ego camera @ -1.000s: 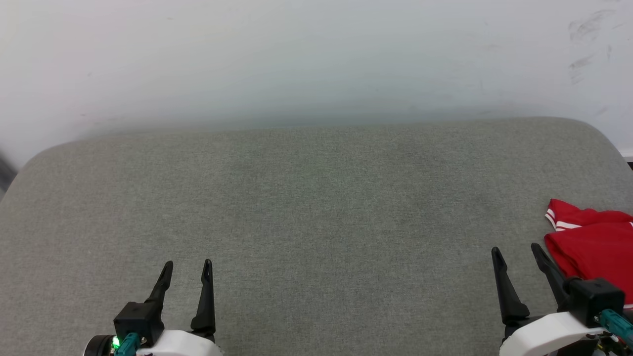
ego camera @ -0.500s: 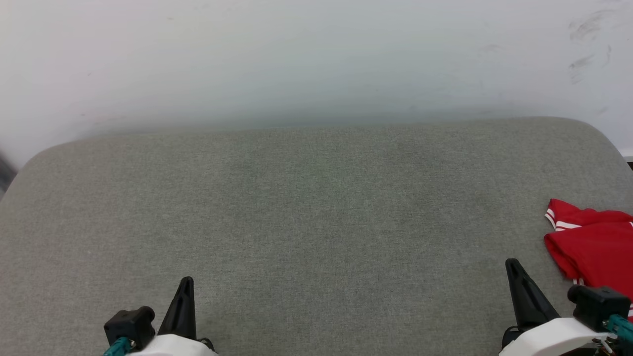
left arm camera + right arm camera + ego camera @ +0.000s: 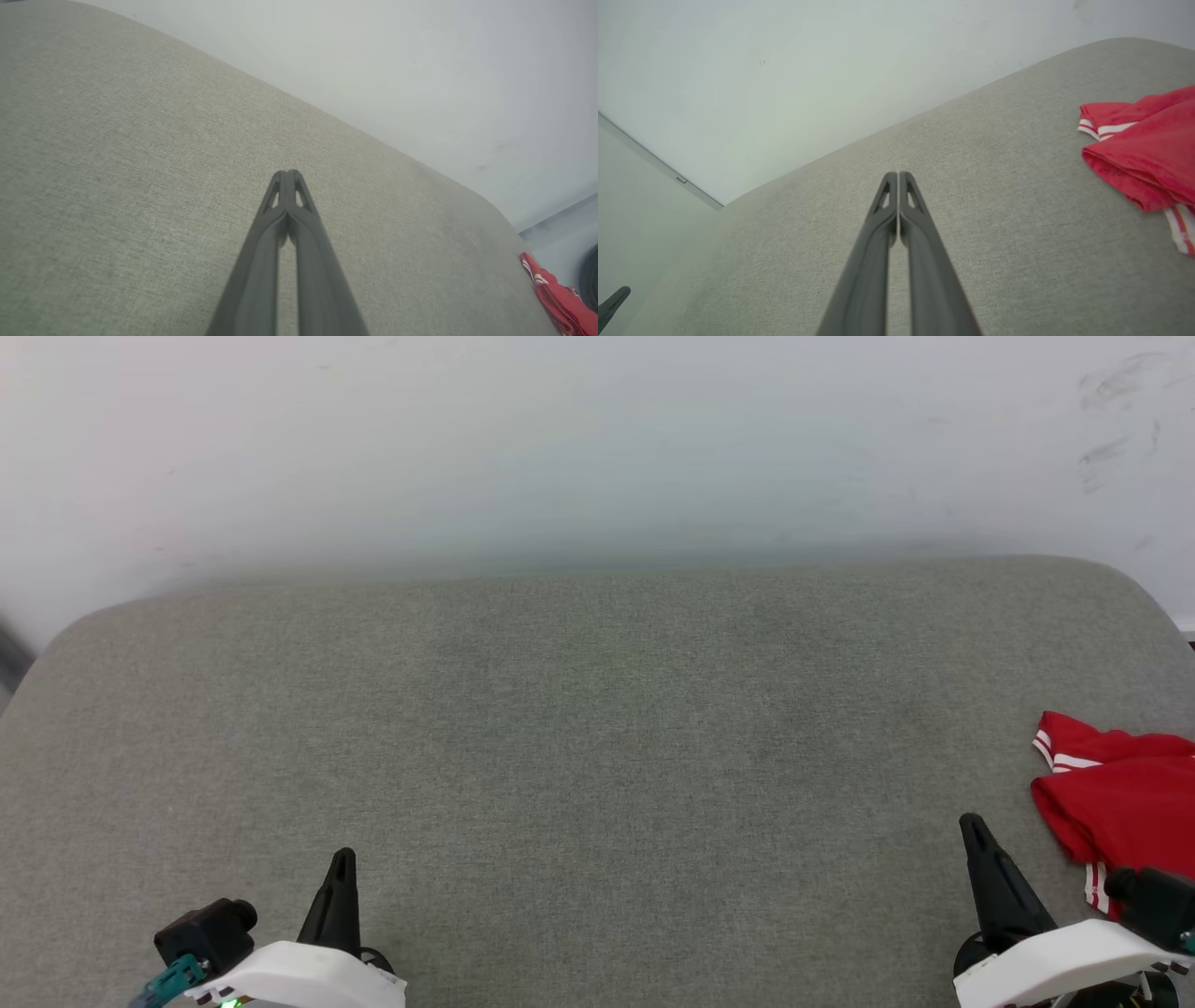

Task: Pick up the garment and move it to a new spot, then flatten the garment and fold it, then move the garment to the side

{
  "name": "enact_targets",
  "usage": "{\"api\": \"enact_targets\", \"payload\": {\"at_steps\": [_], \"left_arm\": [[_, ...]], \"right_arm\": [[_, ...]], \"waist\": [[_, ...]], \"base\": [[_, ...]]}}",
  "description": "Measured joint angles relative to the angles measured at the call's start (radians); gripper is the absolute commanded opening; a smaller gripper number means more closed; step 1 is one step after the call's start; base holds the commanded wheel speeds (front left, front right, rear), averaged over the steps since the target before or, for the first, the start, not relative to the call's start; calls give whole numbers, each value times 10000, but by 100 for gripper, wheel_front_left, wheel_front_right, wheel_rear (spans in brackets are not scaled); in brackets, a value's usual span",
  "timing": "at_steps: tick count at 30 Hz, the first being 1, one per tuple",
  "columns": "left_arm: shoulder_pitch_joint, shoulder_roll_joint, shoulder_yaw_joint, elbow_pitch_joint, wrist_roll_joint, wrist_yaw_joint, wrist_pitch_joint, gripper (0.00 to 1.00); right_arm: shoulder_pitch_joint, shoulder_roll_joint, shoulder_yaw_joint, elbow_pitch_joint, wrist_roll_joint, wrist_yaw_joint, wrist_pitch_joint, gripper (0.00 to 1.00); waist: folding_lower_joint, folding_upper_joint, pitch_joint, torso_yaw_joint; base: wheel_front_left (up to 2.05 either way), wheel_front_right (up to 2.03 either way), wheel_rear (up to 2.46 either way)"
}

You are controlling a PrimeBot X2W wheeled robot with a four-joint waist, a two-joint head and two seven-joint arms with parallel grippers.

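Grey fabric surface (image 3: 597,728) carried the garment (image 3: 1120,803) at its far right edge, so near the rim that a nudge could probably tip it off, while a pinch on 1 layer would likely drag it open unevenly. It lay as a bunched red heap with white-and-red striped trim showing, its number hidden and its right part cut off in the head view. Just left of it the right end effector (image 3: 898,175) had its 2 fingers pressed together on nothing, as did the left end effector (image 3: 287,172), well apart.

Grey-green fabric cushion (image 3: 597,728) against a plain, faintly scuffed white wall (image 3: 597,439)
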Motion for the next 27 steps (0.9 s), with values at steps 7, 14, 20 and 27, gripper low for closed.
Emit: {"api": "enact_targets", "payload": {"at_steps": [7, 14, 20, 27], "left_arm": [[-110, -128, 299, 42, -1055, -207, 318, 0], [-228, -278, 552, 86, -1894, -387, 579, 0], [-302, -359, 731, 134, -2573, -531, 780, 0], [-425, -456, 953, 167, -3317, -663, 997, 0]], "right_arm": [[-190, -6, -54, 215, 1294, 0, 88, 0], [-359, -12, -96, 366, 2339, 0, 174, 0], [-405, -15, -134, 512, 3177, 0, 261, 0], [-585, -17, -186, 639, 4077, -2, 337, 0]], "waist": [[0, 0, 20, 30], [0, 1, 37, 57], [0, 0, 52, 80], [0, 0, 69, 107]], "base": [[0, 0, 0], [0, 0, 0], [0, 0, 0], [0, 0, 0]]}}
